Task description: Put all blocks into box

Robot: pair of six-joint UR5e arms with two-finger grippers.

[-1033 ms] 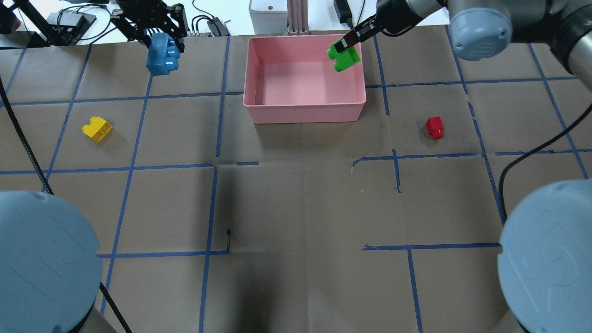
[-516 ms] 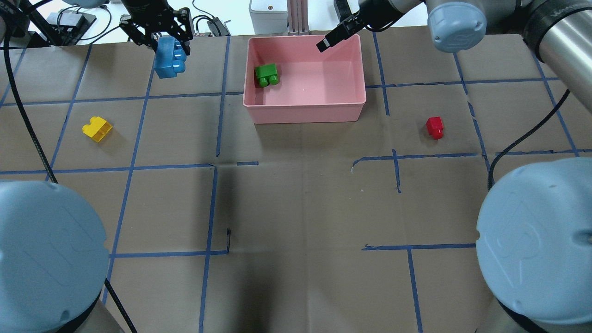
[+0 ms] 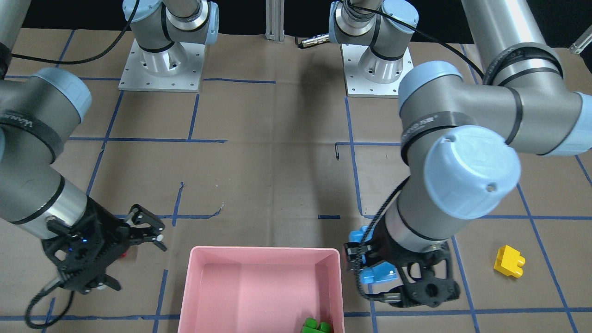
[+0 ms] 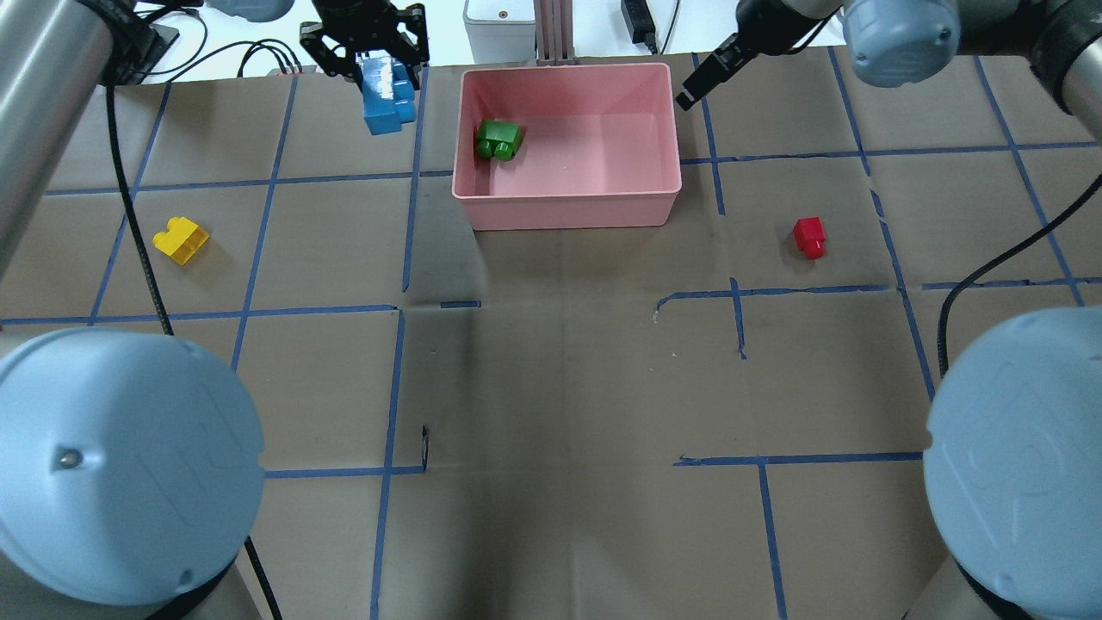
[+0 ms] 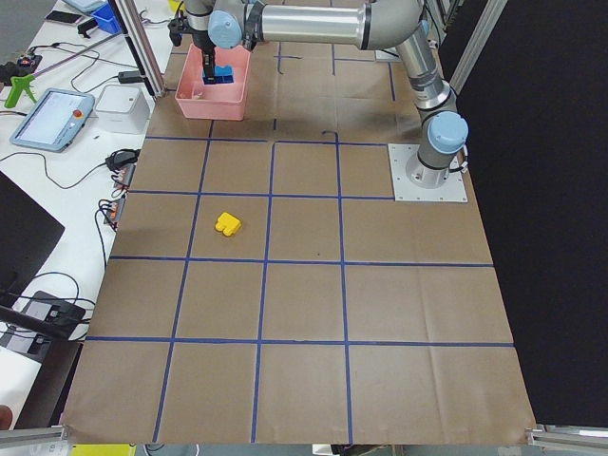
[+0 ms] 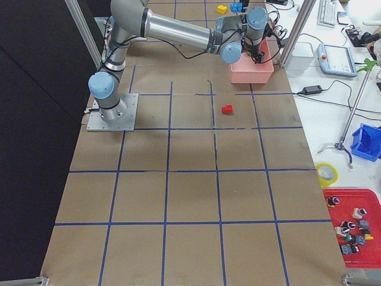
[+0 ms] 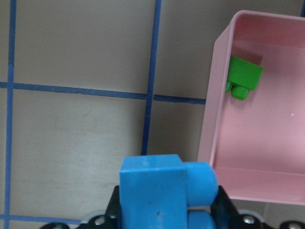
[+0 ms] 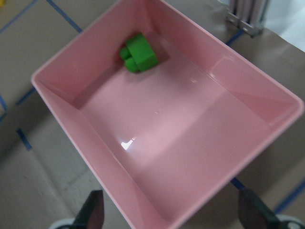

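Left gripper is pinching the light-blue block across its 2 flat sides, likely light, rigid, slick; right gripper is hanging wide, empty.

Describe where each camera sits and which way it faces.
Front-facing: across the table, facing both bases; both arms, box.
Overhead: behind robot, looking forward; both arms.
Exterior left: table's end, left arm near.
Exterior right: opposite end, right arm near.
Left wrist: down past held blue block.
Right wrist: down into box past right gripper.
Both wrists share green block.
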